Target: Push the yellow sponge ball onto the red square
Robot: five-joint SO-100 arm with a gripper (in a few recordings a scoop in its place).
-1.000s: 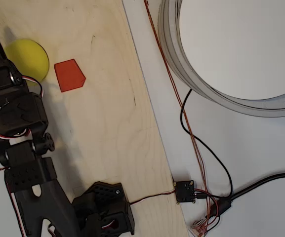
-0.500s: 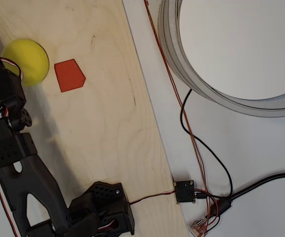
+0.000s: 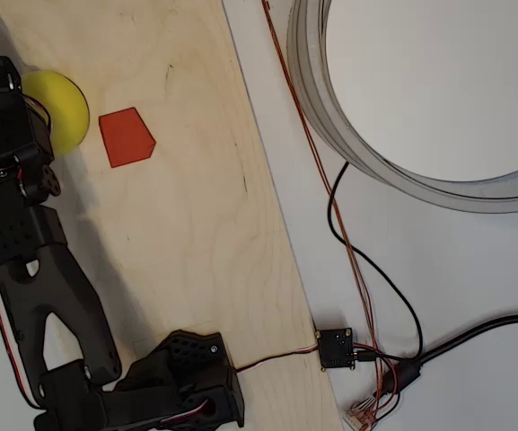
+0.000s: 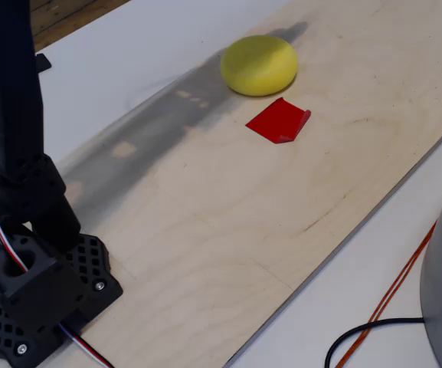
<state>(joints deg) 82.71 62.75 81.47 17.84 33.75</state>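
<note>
Yellow sponge ball (image 3: pixel 61 106) sitting on the wooden tabletop (image 3: pixel 187 233), just beside the red square (image 3: pixel 127 136), not yet on it. Arm looming over the ball's left side; pincer opening impossible to tell. Lining-up step, probably; next, nudging toward the red.

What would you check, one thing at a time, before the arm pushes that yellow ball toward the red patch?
1. Yellow sponge ball resting on the wooden board: ok.
2. Ball on the red square: not ok, it sits beside it with a small gap.
3. Red square lying flat: not ok, one edge curls up in the fixed view.
4. Board between ball and square unobstructed: ok.
5. Gripper open or shut: cannot tell.
</note>
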